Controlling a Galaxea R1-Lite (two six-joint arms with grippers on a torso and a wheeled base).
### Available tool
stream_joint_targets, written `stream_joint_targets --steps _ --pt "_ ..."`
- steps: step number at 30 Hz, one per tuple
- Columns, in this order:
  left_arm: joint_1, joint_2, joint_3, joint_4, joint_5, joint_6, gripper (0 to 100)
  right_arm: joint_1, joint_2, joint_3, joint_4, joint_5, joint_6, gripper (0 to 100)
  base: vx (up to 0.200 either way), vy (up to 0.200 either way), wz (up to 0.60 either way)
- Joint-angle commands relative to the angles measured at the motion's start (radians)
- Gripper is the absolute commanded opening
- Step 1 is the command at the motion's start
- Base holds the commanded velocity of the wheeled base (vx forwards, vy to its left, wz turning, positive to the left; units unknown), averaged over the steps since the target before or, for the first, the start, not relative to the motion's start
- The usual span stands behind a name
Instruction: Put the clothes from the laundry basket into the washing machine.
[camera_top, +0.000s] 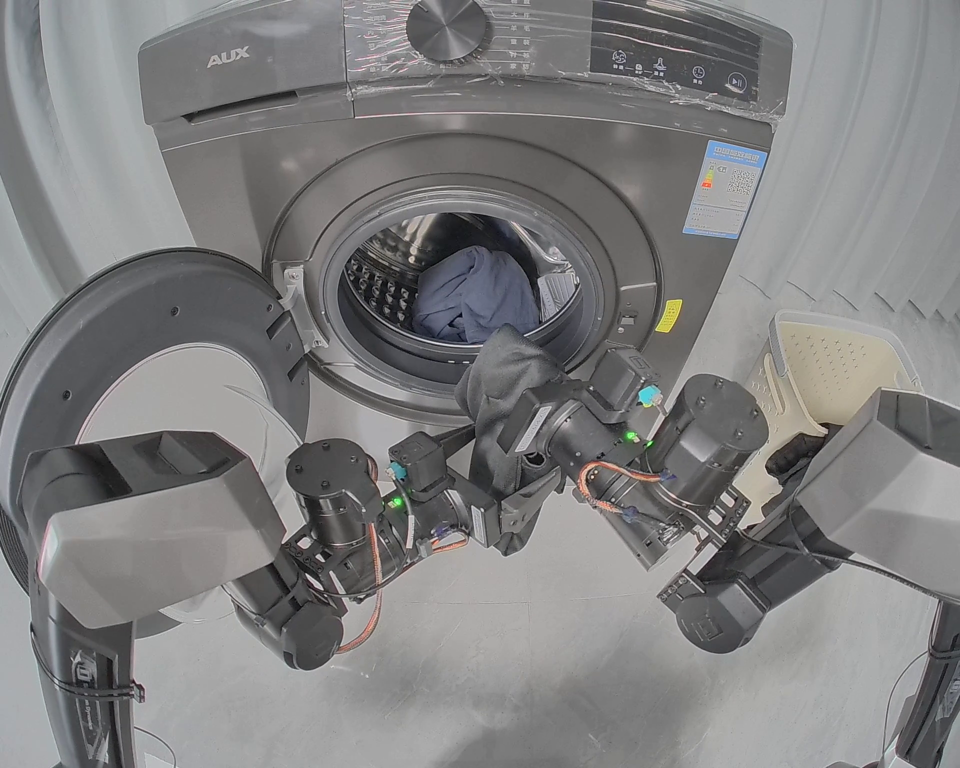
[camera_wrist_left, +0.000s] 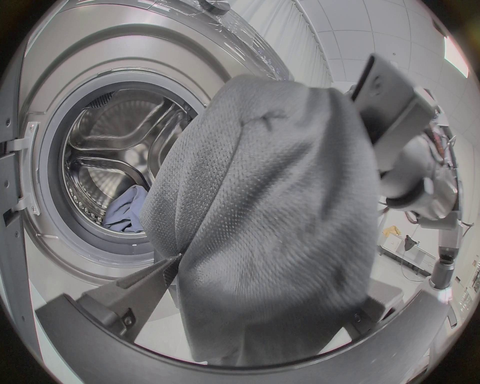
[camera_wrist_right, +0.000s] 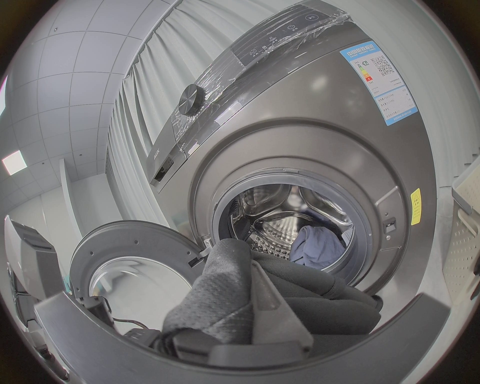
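Pinching coarse-knit garment, right gripper fingers, steel drum, crumpled blue cloth

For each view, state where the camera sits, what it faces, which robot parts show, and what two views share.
Head view: on the head, looking down at the washing machine; left gripper and right gripper at the dark garment.
Left wrist view: on the left wrist, facing the drum; right arm beyond.
Right wrist view: on the right wrist, facing drum and open door; its gripper clamps the dark garment.
Shared: both wrist views show the blue garment.
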Motion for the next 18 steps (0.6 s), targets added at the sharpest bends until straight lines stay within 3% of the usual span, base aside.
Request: stream_joint_targets --steps 1,18 --pt "-0.002 0.064 -0.066 -0.001 0.038 -0.003 100 0.019 0.010 0.000 -0.001 -0.008 0.005 0 0.000 0.000 0.00" --pt "0.028 0.124 -0.217 0.001 0.149 -0.026 100 0.035 0.000 0.027 -0.001 -0.020 0.012 0 0.000 0.000 0.00"
